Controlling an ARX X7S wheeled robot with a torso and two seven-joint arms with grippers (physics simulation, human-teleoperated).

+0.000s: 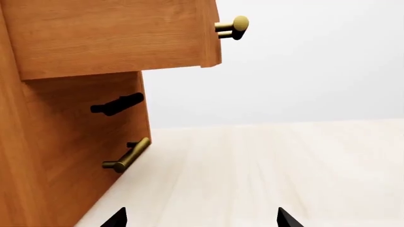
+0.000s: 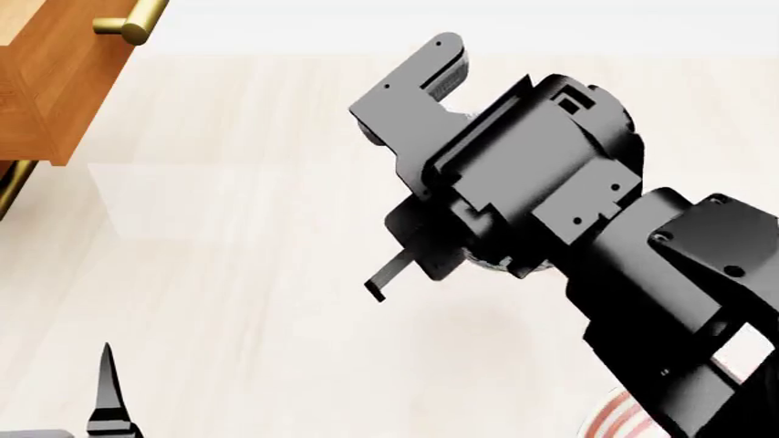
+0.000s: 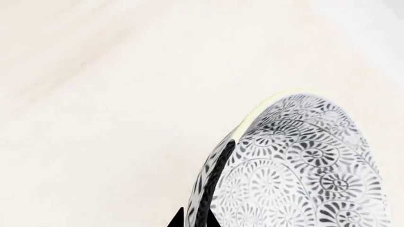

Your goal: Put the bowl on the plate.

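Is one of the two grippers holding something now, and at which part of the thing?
The right gripper holds the bowl by its rim, with one of the jaws on each side of the wall. The left gripper is open and holds nothing.

Plate (image 2: pixel 608 418) mostly hidden behind right arm (image 2: pixel 681 301)

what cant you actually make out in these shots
- Plate: head view, only a red-ringed sliver shows; the right arm and the bottom edge hide the rest.
- Bowl: right wrist view, cut off by the edges; in the head view the arm covers nearly all of it.
- Left tool: left wrist view, only the fingertips show.
- Cabinet: cut off by the edges in both views.
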